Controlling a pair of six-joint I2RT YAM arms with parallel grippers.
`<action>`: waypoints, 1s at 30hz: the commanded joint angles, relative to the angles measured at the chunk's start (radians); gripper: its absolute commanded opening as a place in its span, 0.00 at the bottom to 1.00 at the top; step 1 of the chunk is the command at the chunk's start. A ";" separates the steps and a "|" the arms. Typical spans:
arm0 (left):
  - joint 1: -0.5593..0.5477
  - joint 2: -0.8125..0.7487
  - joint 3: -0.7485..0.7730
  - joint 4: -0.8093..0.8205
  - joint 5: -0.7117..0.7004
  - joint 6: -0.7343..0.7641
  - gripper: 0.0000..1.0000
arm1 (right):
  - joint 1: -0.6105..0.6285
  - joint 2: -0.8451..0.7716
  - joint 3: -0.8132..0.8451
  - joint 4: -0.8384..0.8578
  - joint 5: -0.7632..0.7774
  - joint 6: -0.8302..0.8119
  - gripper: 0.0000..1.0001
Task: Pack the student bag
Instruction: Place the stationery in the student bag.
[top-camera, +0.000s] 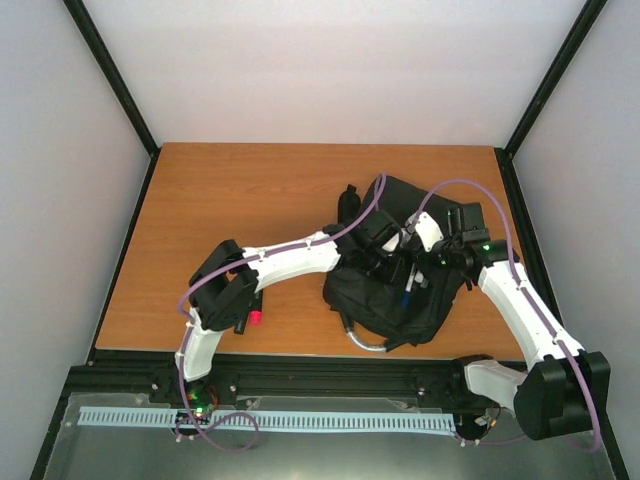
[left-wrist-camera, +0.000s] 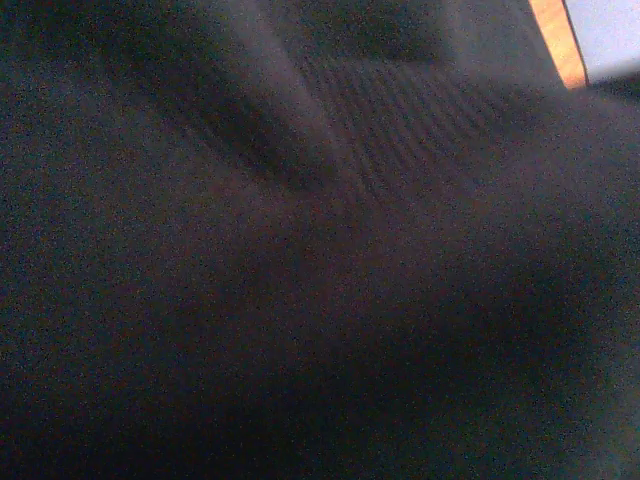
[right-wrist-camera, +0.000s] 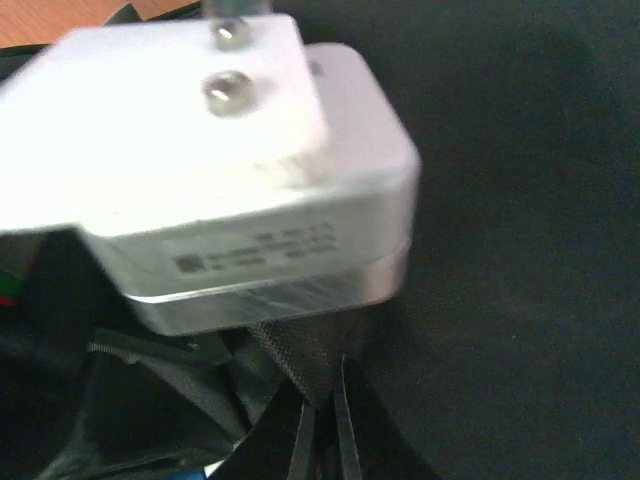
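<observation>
1. Nearest, the two arm bases sit at the near edge of the tabletop, and both arms bend inward toward the right half of the board.
2. Just beyond them lies the student bag, a crumpled black heap right of centre, its near end close to the tabletop's near edge. A grey curved piece sticks out at that end.
3. Over the middle of the bag the two wrists meet. The left arm reaches across from the left and the right arm comes in from the right.
4. From the right wrist, the right fingers are pressed together, with a point of the bag's mesh fabric running down between them. A white and silver block with two screw heads stands close ahead of them, and black bag cloth fills the rest.
5. From the left wrist, only dark bag fabric shows, blurred and very close, with a sliver of tabletop in the top right corner. The left fingers are lost against the black, so I cannot tell whether they are open or closed.
6. Farther back, the tabletop runs bare to the far wall.
</observation>
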 joint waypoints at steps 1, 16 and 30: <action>0.012 -0.121 -0.061 -0.045 -0.039 0.042 0.40 | 0.011 0.006 0.036 0.060 -0.095 0.042 0.03; -0.096 -0.388 -0.418 0.139 -0.024 0.065 0.24 | 0.011 -0.024 -0.036 0.141 -0.107 0.036 0.03; -0.126 -0.263 -0.550 0.564 -0.004 -0.094 0.01 | 0.011 -0.053 -0.061 0.161 -0.113 0.042 0.03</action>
